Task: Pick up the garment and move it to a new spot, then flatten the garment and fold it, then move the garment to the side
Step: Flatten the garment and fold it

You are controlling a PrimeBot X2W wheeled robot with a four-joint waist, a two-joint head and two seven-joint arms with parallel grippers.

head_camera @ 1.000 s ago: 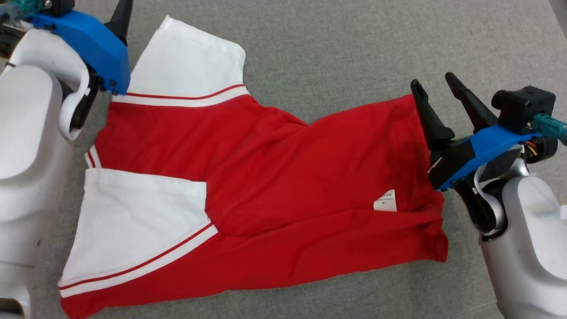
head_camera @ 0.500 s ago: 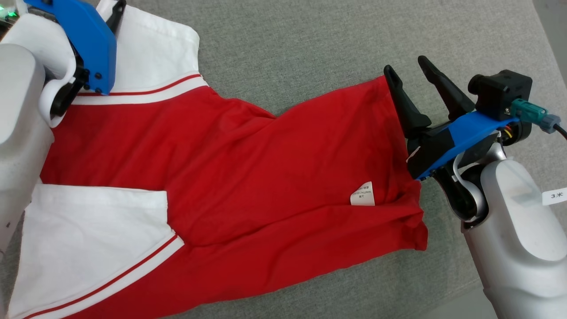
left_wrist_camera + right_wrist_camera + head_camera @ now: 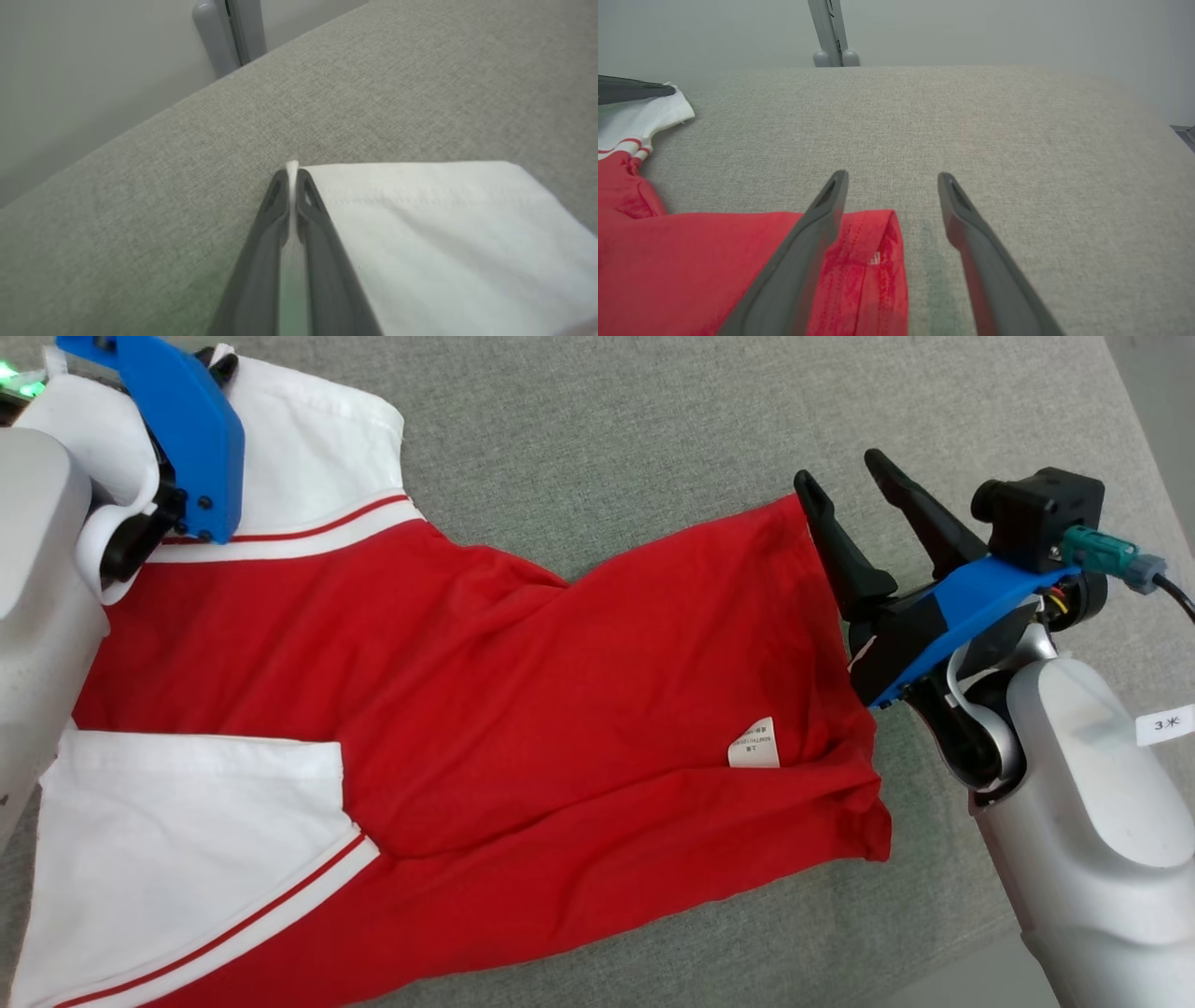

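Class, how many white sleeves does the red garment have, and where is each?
2. The far sleeve lies at the head view's upper left, its corner pinched by the left gripper; the near sleeve lies at lower left. None seems hidden.

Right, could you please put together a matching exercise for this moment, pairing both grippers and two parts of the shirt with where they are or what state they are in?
Column one:
1. left gripper
2. right gripper
3. care label
4. near sleeve

Column two:
a. a broad white panel with a red stripe, at the head view's lower left
b. open, with a red hem corner of the garment between its fingers
c. small and white, on the red cloth near the hem
d. shut on the edge of the far sleeve

Pairs: 1-d, 2-b, 3-c, 4-a
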